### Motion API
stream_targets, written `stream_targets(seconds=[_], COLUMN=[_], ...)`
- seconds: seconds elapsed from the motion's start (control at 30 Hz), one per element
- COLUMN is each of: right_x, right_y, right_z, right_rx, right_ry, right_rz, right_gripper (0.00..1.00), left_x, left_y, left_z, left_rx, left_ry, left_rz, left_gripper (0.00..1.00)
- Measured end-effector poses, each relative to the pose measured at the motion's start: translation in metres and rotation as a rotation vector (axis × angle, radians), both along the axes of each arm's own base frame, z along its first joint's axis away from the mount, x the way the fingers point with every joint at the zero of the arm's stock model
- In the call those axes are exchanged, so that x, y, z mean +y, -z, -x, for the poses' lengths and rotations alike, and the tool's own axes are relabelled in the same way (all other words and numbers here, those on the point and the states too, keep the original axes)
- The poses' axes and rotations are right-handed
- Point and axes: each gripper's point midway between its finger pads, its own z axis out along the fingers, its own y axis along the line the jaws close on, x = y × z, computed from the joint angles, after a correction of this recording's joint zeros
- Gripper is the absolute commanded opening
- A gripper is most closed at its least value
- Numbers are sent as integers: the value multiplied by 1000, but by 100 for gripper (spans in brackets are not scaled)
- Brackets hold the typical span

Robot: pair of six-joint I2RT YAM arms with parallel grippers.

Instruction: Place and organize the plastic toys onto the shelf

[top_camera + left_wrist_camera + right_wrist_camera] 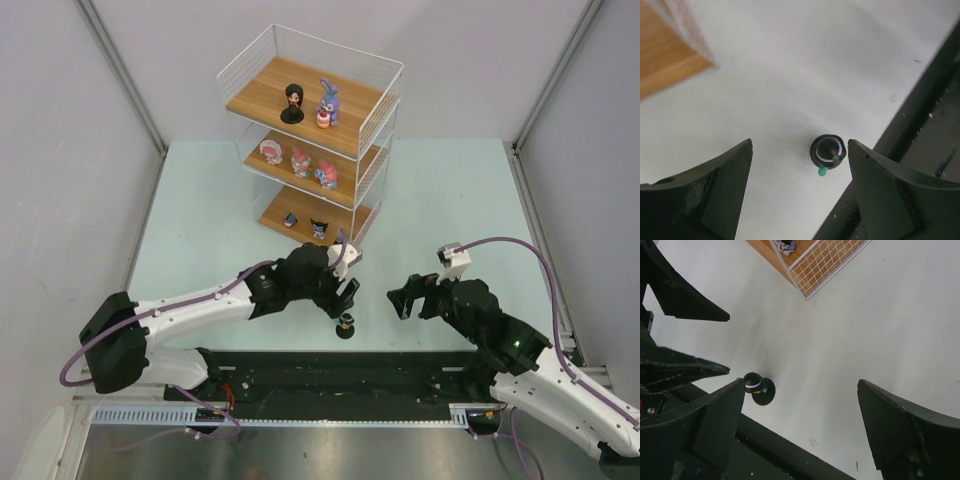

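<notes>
A dark-haired figurine (346, 326) on a round black base stands on the table near its front edge. My left gripper (345, 287) hovers just above it, open and empty. In the left wrist view the figurine (828, 150) lies between the open fingers, close to the right fingertip (860, 155). My right gripper (401, 299) is open and empty to the figurine's right; its wrist view shows the figurine (756, 386) beside its left finger. The shelf (372, 75) stands at the back and holds several toys, among them a purple-blue bunny (328, 103).
A black rail (340, 370) runs along the table's near edge, just in front of the figurine. The shelf's bottom board corner (665, 60) shows in the left wrist view, and its wire side (820, 262) in the right wrist view. Grey walls stand left and right.
</notes>
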Motion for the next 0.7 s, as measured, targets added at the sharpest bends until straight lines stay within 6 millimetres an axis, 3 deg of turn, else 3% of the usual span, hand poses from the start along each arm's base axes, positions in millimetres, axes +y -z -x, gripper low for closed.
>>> stream_targets(seconds=[0.13,0.43,0.57,0.7], right_x=[0,0,0,-1], right_y=[-1,-1,-2,-5], right_z=[0,0,1,1], right_rx=[-4,-3,-5,-11], right_ry=[0,-1,-4,-2], right_rz=[-4,-6,-12,-21], right_gripper=[100,100,100,100], left_x=[7,-6,-14,-7], left_y=[12,34,36,46], left_z=[-2,41,42,38], left_rx=[70,131,145,146], left_ry=[-251,-591,-714,-819], left_rz=[-20,-47,-19,-15], left_gripper=[89,93,93,93])
